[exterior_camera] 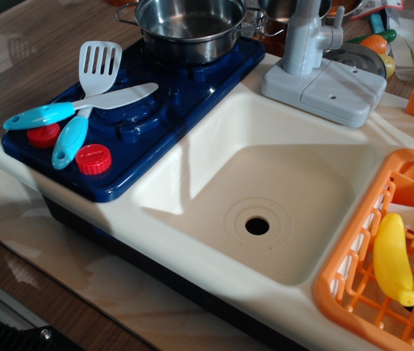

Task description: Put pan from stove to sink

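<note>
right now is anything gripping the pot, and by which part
Nothing is held. The pot sits on the stove with both wire handles free, and no gripper is in view.

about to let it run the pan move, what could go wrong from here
1. The pan sits on the stove's far burner, right beside the grey faucet; lifting it sideways toward the sink could clip the faucet.
2. Its thin wire loop handles give little to grip, so it may slip or tilt.
3. The spatula and knife lie loose across the near burner; a low approach could knock them off.
</note>
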Tool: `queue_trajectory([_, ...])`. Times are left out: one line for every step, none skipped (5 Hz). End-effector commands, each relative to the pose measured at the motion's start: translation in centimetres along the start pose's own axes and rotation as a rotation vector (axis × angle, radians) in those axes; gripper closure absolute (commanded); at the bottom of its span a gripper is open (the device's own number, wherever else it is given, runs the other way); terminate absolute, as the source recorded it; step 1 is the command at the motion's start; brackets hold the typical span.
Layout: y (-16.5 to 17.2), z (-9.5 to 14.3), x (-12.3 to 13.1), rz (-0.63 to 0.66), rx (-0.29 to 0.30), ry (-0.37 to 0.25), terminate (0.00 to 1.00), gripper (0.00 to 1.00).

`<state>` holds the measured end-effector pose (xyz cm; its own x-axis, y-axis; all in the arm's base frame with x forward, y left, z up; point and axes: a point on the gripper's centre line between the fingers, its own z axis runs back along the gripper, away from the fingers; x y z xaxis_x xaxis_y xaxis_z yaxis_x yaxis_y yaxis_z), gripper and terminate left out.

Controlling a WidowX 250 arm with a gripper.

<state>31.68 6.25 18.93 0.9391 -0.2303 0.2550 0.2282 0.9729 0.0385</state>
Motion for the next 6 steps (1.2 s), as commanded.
queue_trajectory([-1.9, 2.1, -0.7, -0.206, -0.005, -0.081, 0.00, 0.00])
queue_trajectory([-2.5, 1.5, -1.3, -0.250, 0.029, -0.110, 0.00, 0.00])
queue_trajectory([-1.9, -0.2, -1.2, -0.275, 0.007, -0.147, 0.00, 0.00])
queue_trajectory([-1.7, -1.9, -1.2, -0.267, -0.025, -0.178, 0.00, 0.00])
queue_trajectory([-1.6, -3.2, -1.3, -0.249, -0.061, -0.198, 0.00, 0.00])
queue_trajectory([-1.6, -3.5, -1.5, -0.235, -0.075, -0.195, 0.00, 0.00])
